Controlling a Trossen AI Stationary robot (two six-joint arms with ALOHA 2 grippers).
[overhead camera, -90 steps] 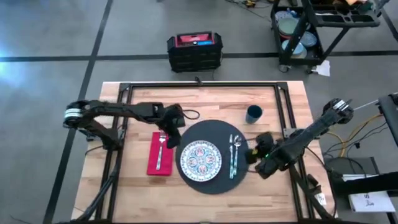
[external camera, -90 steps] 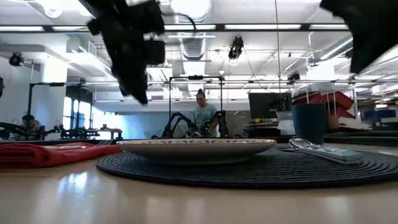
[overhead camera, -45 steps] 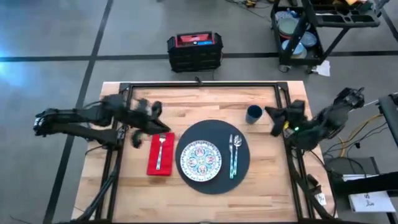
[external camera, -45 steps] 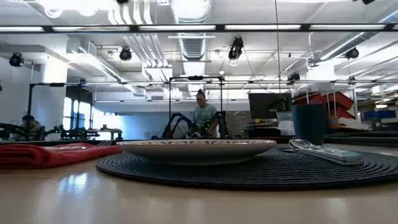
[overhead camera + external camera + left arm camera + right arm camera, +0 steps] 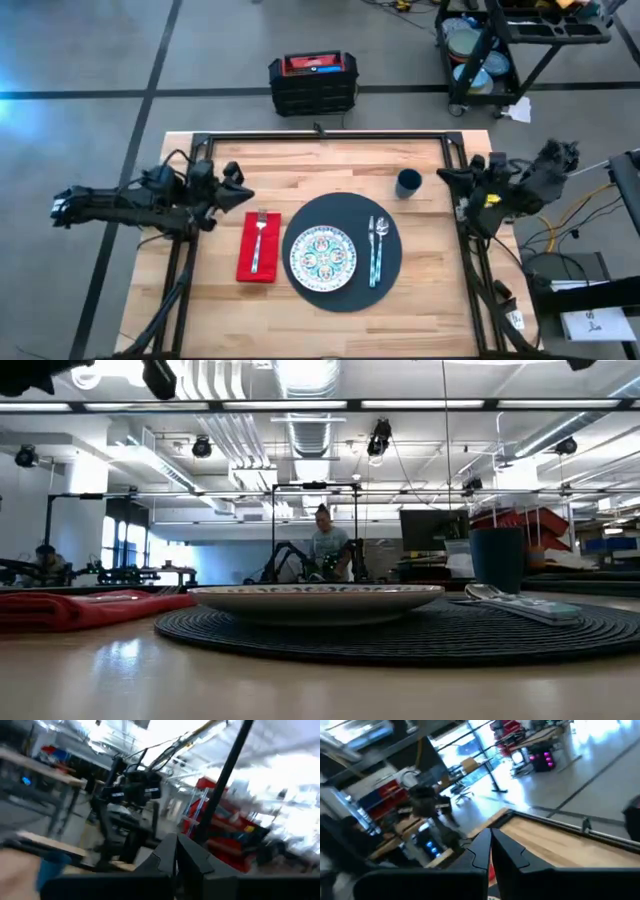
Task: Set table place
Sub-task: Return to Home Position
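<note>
On the wooden table (image 5: pixel 300 170) lies a round dark mat (image 5: pixel 388 275) with a patterned white plate (image 5: pixel 322 256) at its centre. A knife and a spoon (image 5: pixel 376 250) lie on the mat's right part. A silver fork (image 5: pixel 258 238) rests on a red napkin (image 5: pixel 246 262) left of the mat. A dark blue cup (image 5: pixel 408 183) stands beyond the mat's far right. My left gripper (image 5: pixel 238 184) hovers shut over the table's left part. My right gripper (image 5: pixel 447 178) hovers shut right of the cup. In the low view the plate (image 5: pixel 318 598), the napkin (image 5: pixel 80 606) and the cup (image 5: pixel 497 558) show.
A black rail frame (image 5: pixel 320 137) edges the table. A black and red case (image 5: pixel 312 82) sits on the floor beyond the far edge, and a cart (image 5: pixel 500 45) stands at the far right. A person (image 5: pixel 328 548) shows in the room behind.
Both arms have drawn back and risen mostly out of the low view. My left gripper has gone from over the fork toward the table's left edge. My right gripper has gone from beside the spoon toward the far right. The place setting has stayed where it was.
</note>
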